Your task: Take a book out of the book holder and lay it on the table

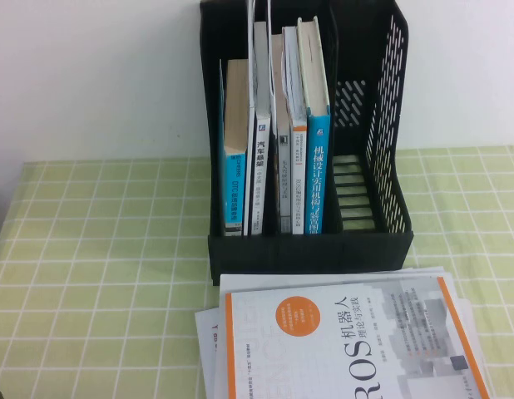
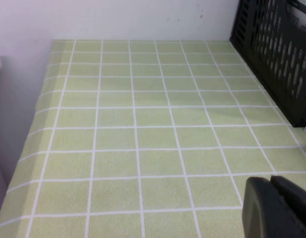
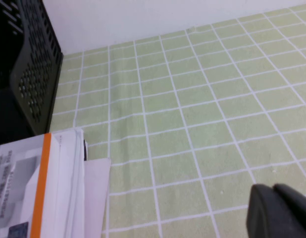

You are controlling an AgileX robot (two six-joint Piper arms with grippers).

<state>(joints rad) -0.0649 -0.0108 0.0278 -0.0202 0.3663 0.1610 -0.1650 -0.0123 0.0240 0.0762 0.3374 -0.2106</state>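
The book (image 1: 318,162), thick with a bright blue spine and white Chinese title, stands upright in the black book holder (image 1: 383,125) as the rightmost of several books. The holder's perforated wall also shows in the left wrist view (image 2: 279,54) and the right wrist view (image 3: 31,74). Neither arm appears in the high view. My left gripper (image 2: 269,182) hovers low over the green checked table (image 2: 133,124), left of the holder, shut and holding nothing. My right gripper (image 3: 272,191) is over the table (image 3: 202,99) to the holder's right, also shut and holding nothing.
A white-and-orange "ROS" book (image 1: 348,341) lies on a stack of papers on the table (image 1: 99,249) right in front of the holder; its edge shows in the right wrist view (image 3: 34,188). The holder's rightmost compartment (image 1: 354,195) holds no book. A white wall stands behind.
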